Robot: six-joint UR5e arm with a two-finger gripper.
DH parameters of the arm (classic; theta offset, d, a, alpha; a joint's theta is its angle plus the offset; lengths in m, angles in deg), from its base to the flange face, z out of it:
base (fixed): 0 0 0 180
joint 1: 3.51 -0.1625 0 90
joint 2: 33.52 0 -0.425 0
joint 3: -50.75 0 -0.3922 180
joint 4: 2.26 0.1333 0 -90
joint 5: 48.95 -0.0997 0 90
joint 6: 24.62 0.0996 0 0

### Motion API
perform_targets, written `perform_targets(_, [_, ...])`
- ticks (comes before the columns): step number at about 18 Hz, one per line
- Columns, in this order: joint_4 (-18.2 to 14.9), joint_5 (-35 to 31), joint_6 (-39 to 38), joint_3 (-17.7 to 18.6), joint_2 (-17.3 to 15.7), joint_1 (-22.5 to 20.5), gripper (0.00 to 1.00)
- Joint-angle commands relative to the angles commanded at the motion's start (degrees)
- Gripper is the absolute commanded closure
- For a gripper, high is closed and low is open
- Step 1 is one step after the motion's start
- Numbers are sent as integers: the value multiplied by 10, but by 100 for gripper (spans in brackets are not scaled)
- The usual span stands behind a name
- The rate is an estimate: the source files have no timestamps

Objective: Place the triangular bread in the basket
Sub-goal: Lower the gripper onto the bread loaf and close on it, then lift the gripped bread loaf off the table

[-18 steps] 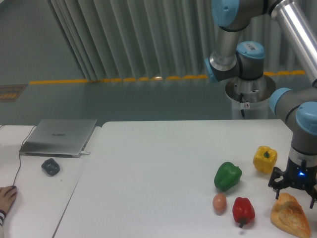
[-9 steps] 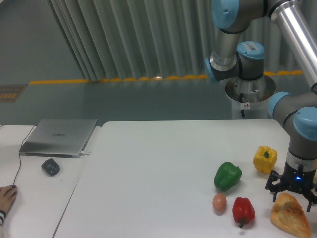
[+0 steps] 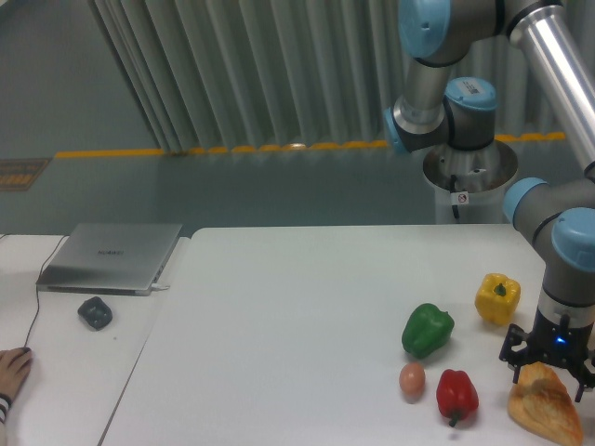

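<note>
Camera view, lower right corner: golden-orange crusty wedge of triangular bread (image 3: 545,407) on white table (image 3: 297,316), beside red bell pepper (image 3: 456,394). Black two-finger gripper (image 3: 552,364) has dropped lower over last second, fingers spread wide, straddling bread's top end. Grasp looks imminent. No basket in frame.
</note>
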Motion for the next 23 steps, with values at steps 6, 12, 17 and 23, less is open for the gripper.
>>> perform_targets(6, [-3, -4, -1, -2, -3, 1, 55])
perform_targets(12, [-5, -24, 1, -8, -8, 5, 96])
perform_targets(17, [-11, -25, 22, -32, -35, 4, 96])
perform_targets(23, [-88, -52, 220, -33, -73, -23, 92])
